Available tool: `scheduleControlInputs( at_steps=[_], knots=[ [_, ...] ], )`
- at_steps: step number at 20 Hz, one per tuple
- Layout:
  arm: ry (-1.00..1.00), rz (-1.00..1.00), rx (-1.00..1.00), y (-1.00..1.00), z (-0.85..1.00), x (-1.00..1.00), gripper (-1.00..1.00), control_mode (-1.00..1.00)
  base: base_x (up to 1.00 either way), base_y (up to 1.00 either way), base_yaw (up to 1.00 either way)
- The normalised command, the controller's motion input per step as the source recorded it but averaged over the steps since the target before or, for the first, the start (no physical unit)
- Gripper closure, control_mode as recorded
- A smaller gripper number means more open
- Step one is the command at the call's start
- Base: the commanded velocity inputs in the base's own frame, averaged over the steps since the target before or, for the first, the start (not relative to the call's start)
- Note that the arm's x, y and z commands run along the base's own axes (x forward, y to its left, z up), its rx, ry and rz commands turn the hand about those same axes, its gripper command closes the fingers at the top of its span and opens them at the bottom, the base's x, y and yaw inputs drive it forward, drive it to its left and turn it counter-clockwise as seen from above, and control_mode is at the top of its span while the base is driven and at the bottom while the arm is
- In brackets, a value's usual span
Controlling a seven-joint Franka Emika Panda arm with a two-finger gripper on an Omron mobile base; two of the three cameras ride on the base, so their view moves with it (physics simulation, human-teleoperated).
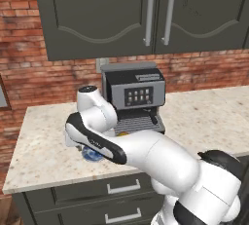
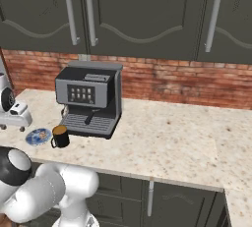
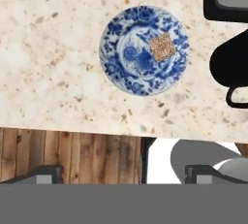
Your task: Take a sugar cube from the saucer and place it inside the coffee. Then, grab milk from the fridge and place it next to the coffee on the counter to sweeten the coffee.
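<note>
With the hand hanging above the saucer (image 3: 143,50), I'm at the first step: reach for the sugar cube (image 3: 162,47), not yet grasped. In the hand view the cube sits on the saucer, off-centre toward the side nearer the coffee (image 3: 232,65), whose black cup and handle loop show at that view's right edge. The fingers (image 3: 48,174) are spread wide and hold nothing; both tips rise at the bottom of the view, and the cube is well off the line between them. In the right base view the saucer lies on the surface (image 2: 167,137) just beside the coffee, in front of the coffee machine (image 2: 91,100), with the hand off to the left over the surface's edge. In the left base view the arm covers most of the saucer.

Next move, as I judge it: shift the hand until the cube is centred between the tips, drop straight down, close gently. The cube is tiny, so a small offset would miss it or push it across the plate. Milk and fridge come later.
</note>
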Motion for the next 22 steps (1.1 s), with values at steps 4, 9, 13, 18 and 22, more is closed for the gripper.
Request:
scheduleControlInputs(
  at_steps=[4, 9, 13, 18, 22],
  knots=[
    [0.08, -0.19, 0.00, 0.15, -0.49, 0.46, -1.00, -1.00, 0.00, 0.00, 0.00],
    [0.01, -0.16, -0.01, 0.00, -0.48, 0.37, -1.00, -1.00, 0.00, 0.00, 0.00],
    [0.00, -0.08, -0.01, -0.02, -0.34, 0.28, -1.00, -1.00, 0.00, 0.00, 0.00],
    [0.00, -0.02, -0.02, -0.06, -0.31, 0.16, -1.00, -1.00, 0.00, 0.00, 0.00],
    [0.00, -0.02, -0.02, -0.07, -0.24, 0.20, -1.00, -1.00, 0.00, 0.00, 0.00]
  ],
)
